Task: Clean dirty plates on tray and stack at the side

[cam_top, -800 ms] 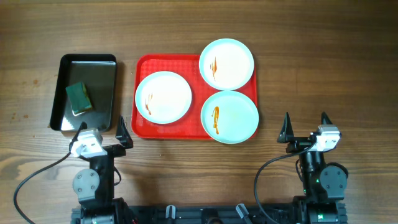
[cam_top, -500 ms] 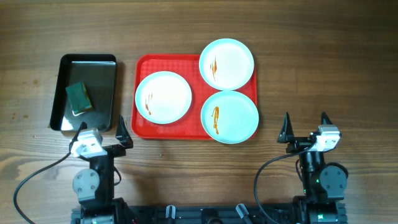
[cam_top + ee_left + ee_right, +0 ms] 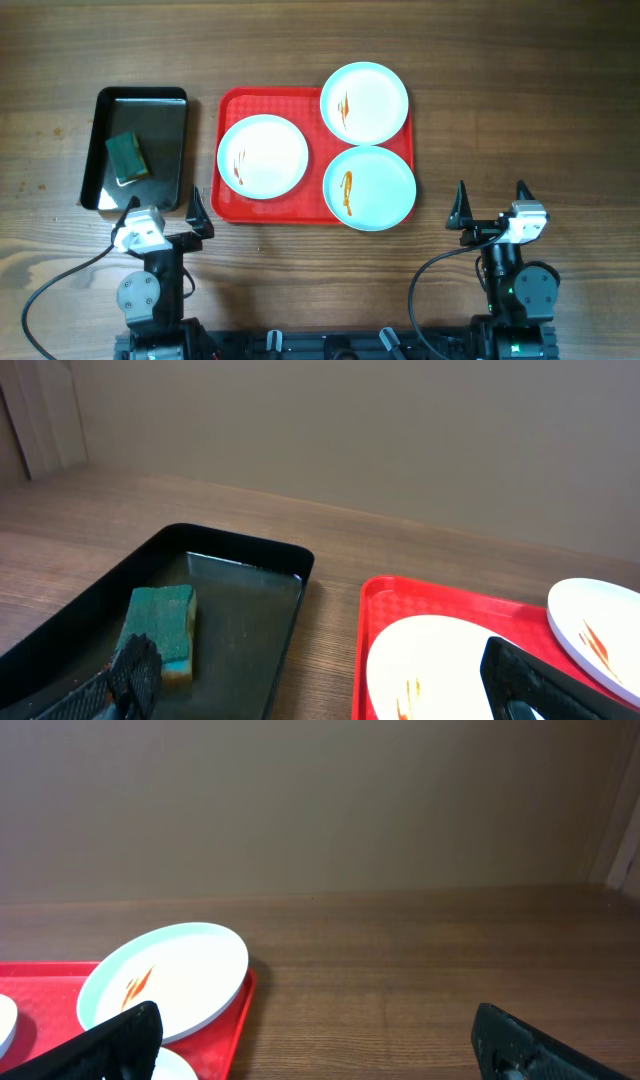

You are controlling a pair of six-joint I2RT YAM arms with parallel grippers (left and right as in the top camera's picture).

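Orange-brown sauce streaks mark the left plate (image 3: 263, 155), the far plate (image 3: 364, 103) and the near plate (image 3: 369, 187), all three round, pale mint-white and matching, lying flat and unstacked on the red tray (image 3: 262, 100). The tray sits ahead of my two claws and between them, closer to my left claw (image 3: 165, 198) than to my right claw (image 3: 490, 190). The left plate lies just ahead and to the right of my left claw, with its thin streaks close to its left edge. The near plate lies ahead and to the left of my right claw, with one bold streak left of its centre, and its rim hangs over the tray's near right corner. The far plate lies beyond it, streaked left of centre, and juts past the tray's far rim. The near and far plates all but touch; from above I cannot tell whether they do. My left claw is spread wide and holds nothing, and its right finger is near the tray's near left corner. My right claw is also spread wide and empty, over bare wood well to the right of the tray. Directly ahead of my left claw is a glossy black tray (image 3: 165, 125), beside the red one but apart from it, with a green sponge (image 3: 127, 157) lying in it.
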